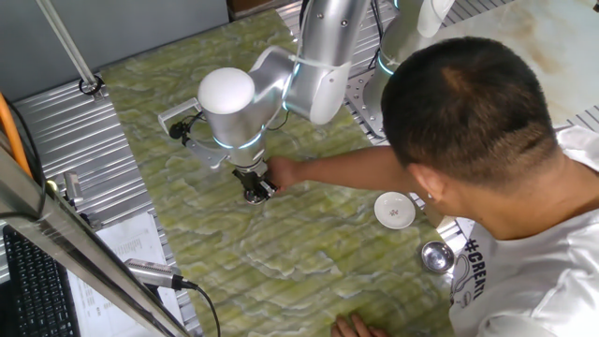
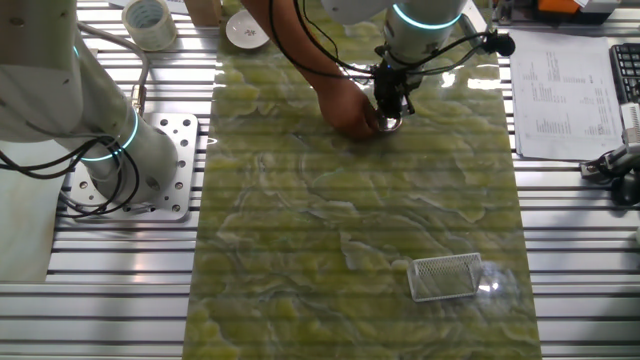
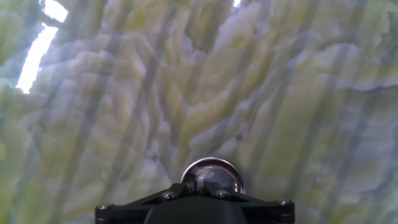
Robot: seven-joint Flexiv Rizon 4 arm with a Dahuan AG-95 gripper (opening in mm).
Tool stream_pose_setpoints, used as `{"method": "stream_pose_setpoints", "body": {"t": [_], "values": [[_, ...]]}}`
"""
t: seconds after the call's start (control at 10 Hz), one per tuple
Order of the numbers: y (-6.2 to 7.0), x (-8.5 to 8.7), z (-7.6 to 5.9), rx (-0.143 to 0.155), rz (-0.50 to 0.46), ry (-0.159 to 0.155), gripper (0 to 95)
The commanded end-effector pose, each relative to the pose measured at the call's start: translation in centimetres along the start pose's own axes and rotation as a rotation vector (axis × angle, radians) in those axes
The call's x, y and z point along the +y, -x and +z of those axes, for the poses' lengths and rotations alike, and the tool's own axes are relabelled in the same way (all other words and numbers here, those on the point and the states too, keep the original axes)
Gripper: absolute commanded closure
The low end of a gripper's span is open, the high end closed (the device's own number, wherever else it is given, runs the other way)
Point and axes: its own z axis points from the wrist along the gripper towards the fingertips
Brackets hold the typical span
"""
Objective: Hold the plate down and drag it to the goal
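The plate (image 3: pixel 214 171), a small shiny silver dish, lies on the green marbled mat right under my gripper (image 3: pixel 205 182). Its fingers stand together over the plate's centre, shut, tips down on it. In one fixed view the gripper (image 1: pixel 255 185) stands upright over the plate (image 1: pixel 259 196), and a person's hand (image 1: pixel 283 172) touches the plate from the right. The other fixed view shows the same hand (image 2: pixel 350 108) beside the gripper (image 2: pixel 390 110) and plate (image 2: pixel 394 126). The goal (image 2: pixel 447 277), a thin white frame, lies far off near the mat's opposite end.
A white round dish (image 1: pixel 394 210) and a steel bowl (image 1: pixel 436 255) sit at the mat's edge by the person (image 1: pixel 487 140) leaning over the table. A second robot arm (image 2: pixel 90 120), a tape roll (image 2: pixel 150 22), papers (image 2: pixel 560 90) and a keyboard (image 1: pixel 33 285) surround the mat.
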Motion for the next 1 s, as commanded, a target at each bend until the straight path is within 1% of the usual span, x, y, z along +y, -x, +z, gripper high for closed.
{"method": "stream_pose_setpoints", "body": {"t": [0.1,0.2,0.6,1.0], "values": [[-0.5,-0.4,0.6,0.003,-0.008,-0.013,95.0],[-0.6,-0.8,0.5,-0.004,-0.014,-0.008,95.0],[-1.0,-1.3,0.4,0.0,-0.019,-0.013,95.0],[-1.2,-2.0,0.3,-0.004,-0.032,-0.012,95.0]]}}
